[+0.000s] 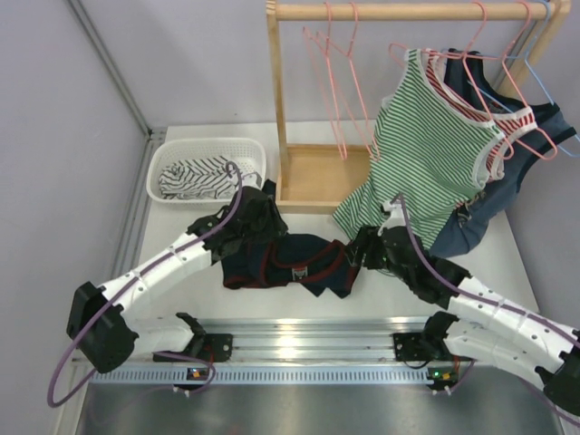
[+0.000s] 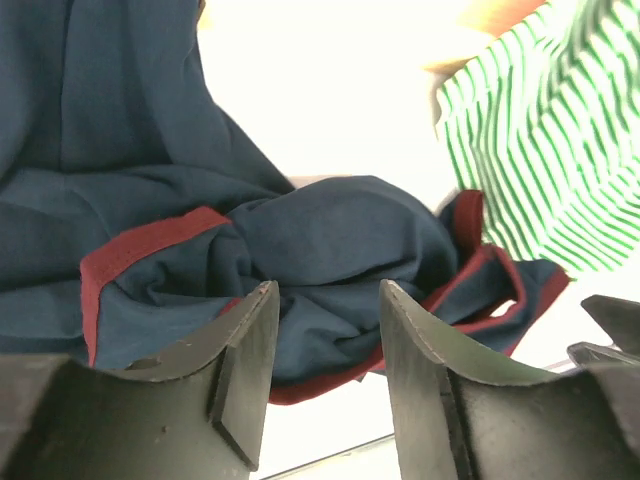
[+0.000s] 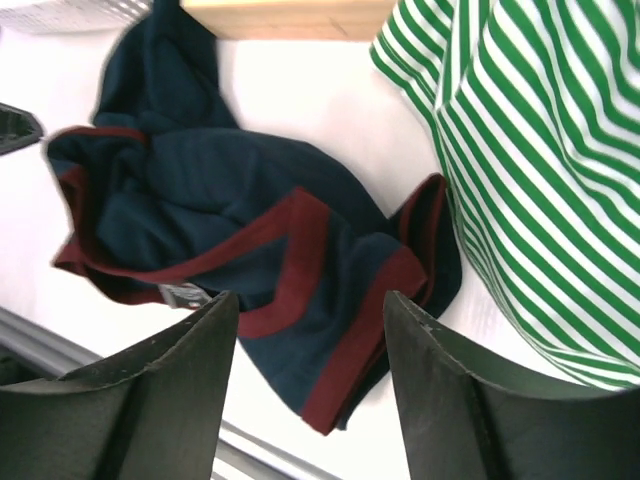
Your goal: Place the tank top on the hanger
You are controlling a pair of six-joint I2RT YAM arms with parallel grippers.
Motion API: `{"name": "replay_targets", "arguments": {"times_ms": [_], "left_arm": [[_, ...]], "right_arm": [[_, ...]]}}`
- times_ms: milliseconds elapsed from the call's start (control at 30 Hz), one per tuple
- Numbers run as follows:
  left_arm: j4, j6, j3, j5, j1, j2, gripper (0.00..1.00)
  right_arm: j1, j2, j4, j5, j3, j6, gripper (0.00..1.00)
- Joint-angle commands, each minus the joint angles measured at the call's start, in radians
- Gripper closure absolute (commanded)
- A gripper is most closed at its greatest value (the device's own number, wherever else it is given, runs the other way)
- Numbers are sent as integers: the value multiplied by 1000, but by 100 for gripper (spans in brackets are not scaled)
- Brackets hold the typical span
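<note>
Navy jersey, likely limp and light: the tank top (image 1: pixel 288 263) lies crumpled on the surface (image 1: pixel 272 304), our left end effector (image 2: pixel 328 300) at its 9 o'clock, our right end effector (image 3: pixel 310 305) at 3 o'clock, both with jaws apart and empty. We'd pinch its maroon-trimmed shoulders.
</note>
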Motion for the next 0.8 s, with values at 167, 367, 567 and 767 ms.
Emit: {"name": "replay_targets", "arguments": {"times_ms": [167,367,567,767], "left_arm": [[-37,67,106,11,0,-24,50],[-90,81,171,16,1,-42,50],[-136,90,224,19,1,-78,50],[-182,110,267,8,1,-111,50]], "right_arm": [[-9,-63,-181,-36,167,-7,34],[-9,-143,-309,-92,345,-71,34],[-9,-59,-435,-60,688,-178,33],[-36,209,-492,-39,1005,-315,35]]}}
